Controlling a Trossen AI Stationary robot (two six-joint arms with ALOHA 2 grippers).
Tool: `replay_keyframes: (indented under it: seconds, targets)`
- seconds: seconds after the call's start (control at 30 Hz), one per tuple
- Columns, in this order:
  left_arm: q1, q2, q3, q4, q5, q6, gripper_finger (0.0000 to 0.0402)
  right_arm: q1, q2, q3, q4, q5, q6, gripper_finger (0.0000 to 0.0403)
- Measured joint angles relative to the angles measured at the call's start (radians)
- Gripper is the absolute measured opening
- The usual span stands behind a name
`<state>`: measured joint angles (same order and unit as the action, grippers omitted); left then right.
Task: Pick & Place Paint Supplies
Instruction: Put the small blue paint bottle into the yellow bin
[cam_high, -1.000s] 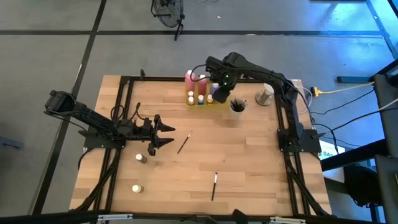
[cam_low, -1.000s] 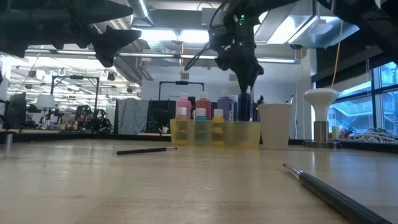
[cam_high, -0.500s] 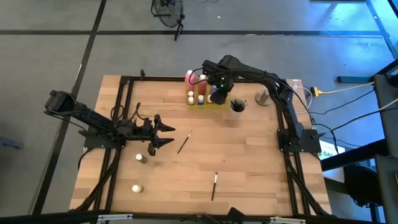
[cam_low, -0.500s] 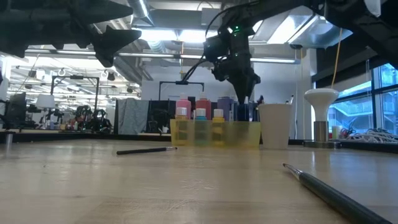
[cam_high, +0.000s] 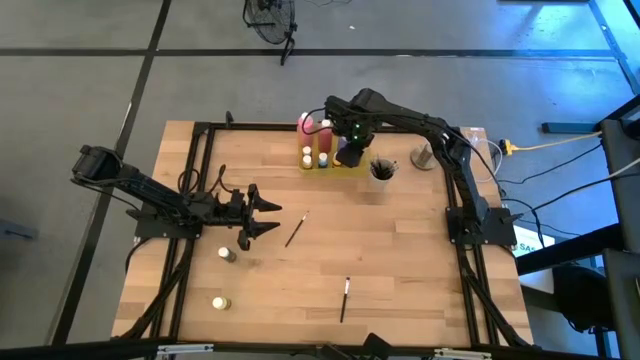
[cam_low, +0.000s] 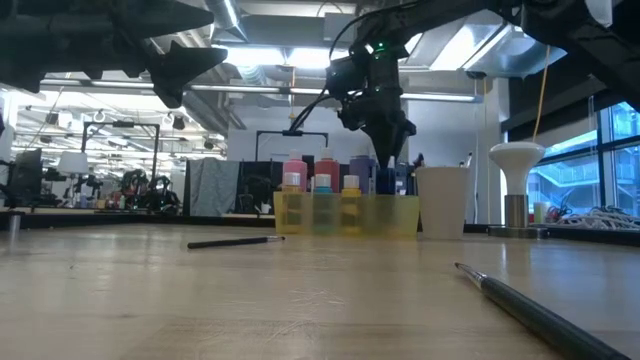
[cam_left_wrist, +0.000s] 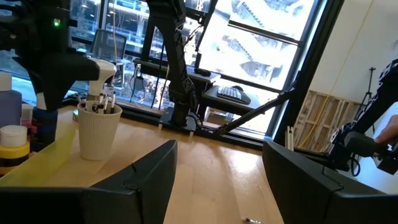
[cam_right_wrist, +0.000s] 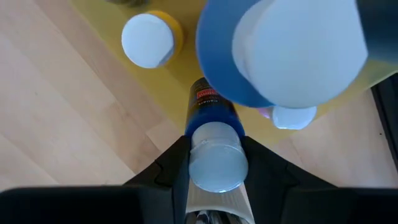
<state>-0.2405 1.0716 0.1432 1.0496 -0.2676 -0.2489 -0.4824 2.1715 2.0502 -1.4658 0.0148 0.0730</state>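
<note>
Cylindrical blue bottle (cam_right_wrist: 212, 134) in right claw (cam_right_wrist: 214, 163)

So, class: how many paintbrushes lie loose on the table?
2: one paintbrush lies mid-table, just beyond the left claw; another paintbrush lies nearer the front edge. More stand in the cup, partly hidden.

The table (cam_high: 400, 260) is pale wood, smooth planks with a soft sheen; the tray (cam_low: 400, 215) looks like translucent yellow plastic; the cup (cam_left_wrist: 98, 132) is matt and ribbed; the blue bottle (cam_right_wrist: 211, 118) has a glossy plastic body and a smooth pale cap.
</note>
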Motion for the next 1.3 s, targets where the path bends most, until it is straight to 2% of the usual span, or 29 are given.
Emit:
replay_keyframes:
  seconds: [0.7,1.17,1.3]
  targets:
    - [0.000,0.000,0.000,0.000,0.000,0.000,0.0233,0.000,-0.002,-0.156,0.111,-0.020,0.043,0.0120]
    - [0.000,0.000,0.000,0.000,0.000,0.000,0.0233,0.000,-0.003,-0.162,0.120,-0.023,0.043,0.0120]
    - [0.000,0.000,0.000,0.000,0.000,0.000,0.0233,0.000,-0.003,-0.163,0.124,-0.022,0.047,0.0161]
